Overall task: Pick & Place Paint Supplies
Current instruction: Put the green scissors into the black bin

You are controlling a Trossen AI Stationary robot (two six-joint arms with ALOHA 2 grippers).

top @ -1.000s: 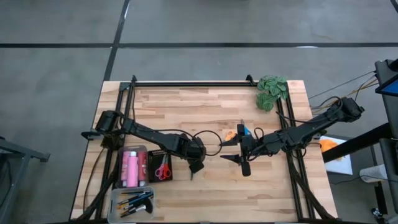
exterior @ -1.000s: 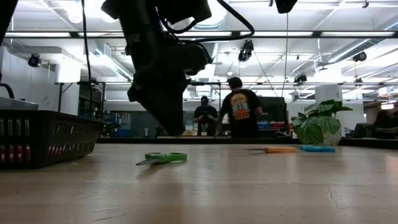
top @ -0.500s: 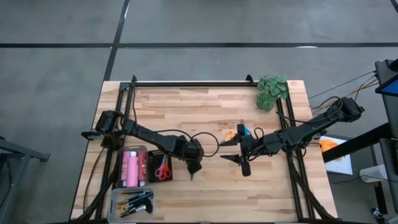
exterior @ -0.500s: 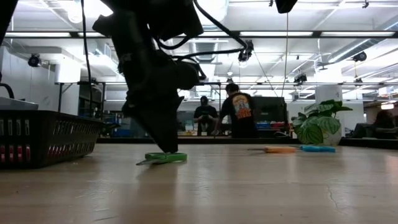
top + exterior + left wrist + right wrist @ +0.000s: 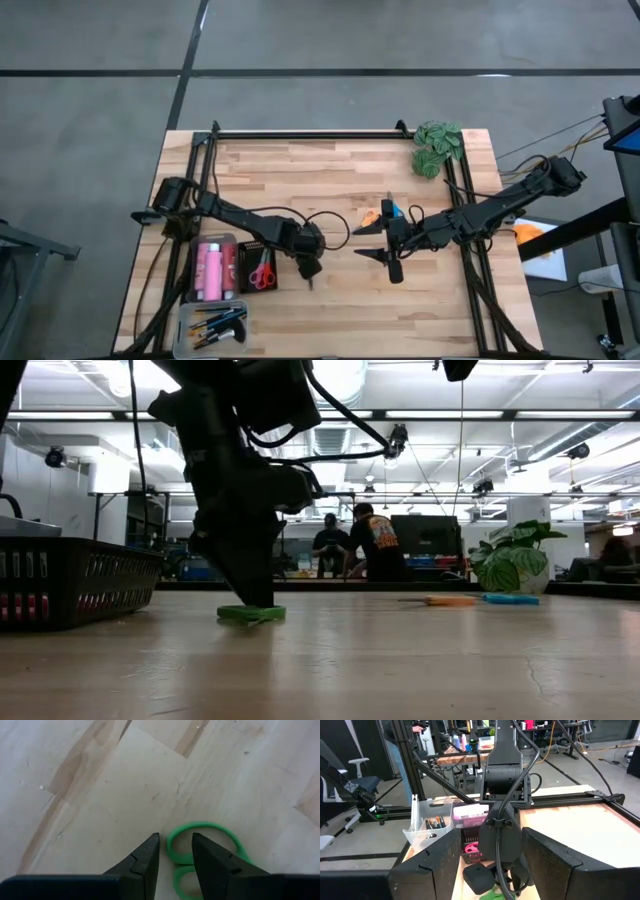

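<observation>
One pair of green scissors (image 5: 200, 852) lies flat on the wooden table (image 5: 340, 180), near-centre, directly under the left gripper (image 5: 175, 850). The two dark fingers stand a little apart, one outside a green handle loop, the other over its opening, tips at the table surface; not yet clamped on it, as far as the wrist view shows. In the low view the gripper (image 5: 245, 575) stands straight over the scissors (image 5: 250, 614). Long axis of the scissors: cannot be told, since only the loops show.

Left arm is plainly the nearer; judged ready to close on the loop where it stands.

Right gripper (image 5: 392, 262): just to the right, fingers held apart on nothing, waiting.

Black basket (image 5: 262, 250), just left of the left gripper: holds red scissors (image 5: 261, 272), with pink paint bottles (image 5: 211, 270) beside it. Clear tray (image 5: 186, 322) of brushes (image 5: 220, 325) lies nearer still.

Farther right: orange scissors (image 5: 370, 217) and blue scissors (image 5: 389, 210), loose on the table.
</observation>
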